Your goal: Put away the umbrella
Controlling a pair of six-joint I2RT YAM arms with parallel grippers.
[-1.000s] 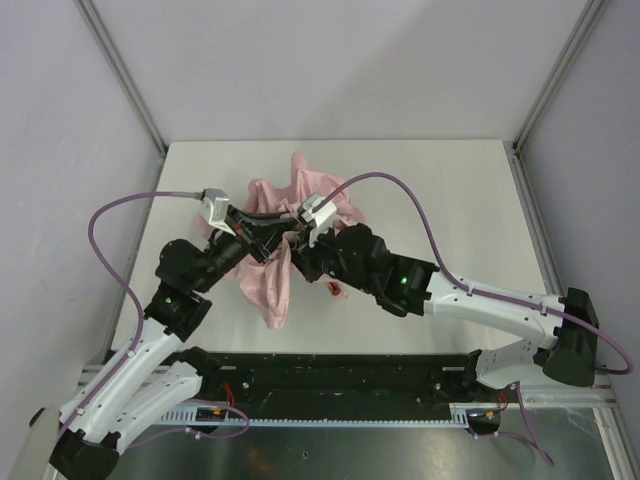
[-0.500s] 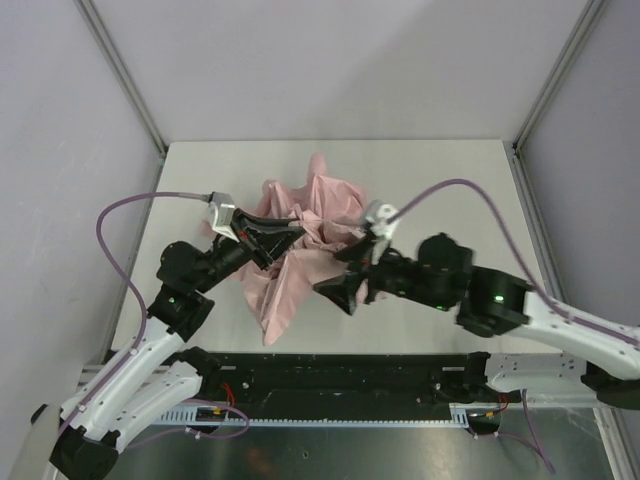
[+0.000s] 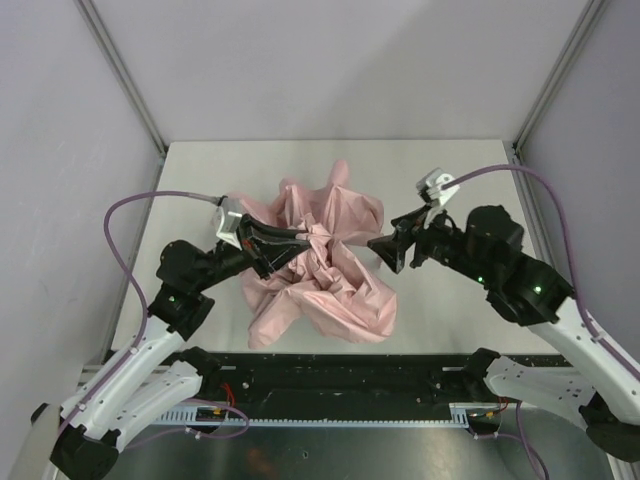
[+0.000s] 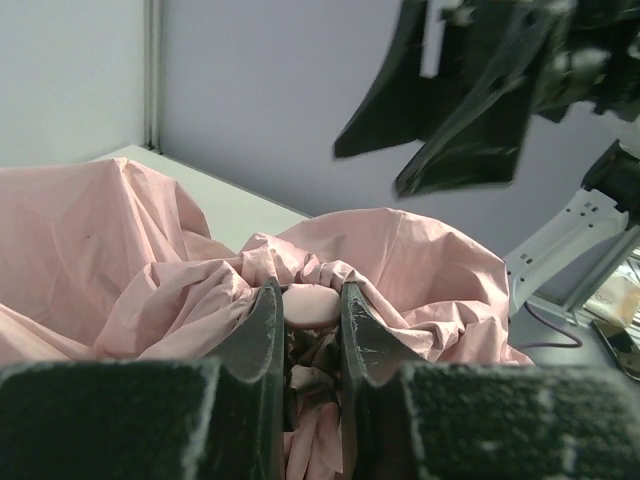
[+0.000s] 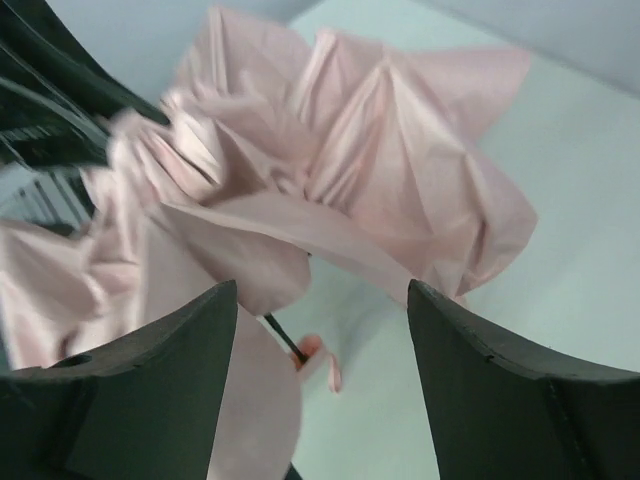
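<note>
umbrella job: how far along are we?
Early. Done: the umbrella looks collapsed, hanging limp and pink above the table. In hand: the left jaws are shut on its top tip; the right jaws are open beside its right edge, holding nothing. Left: the fabric hangs spread and crumpled, not gathered or wrapped around the shaft.

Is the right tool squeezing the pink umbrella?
No, the right tool is open, its jaws wide apart with nothing pinched between them, and the umbrella hangs just beyond.
</note>
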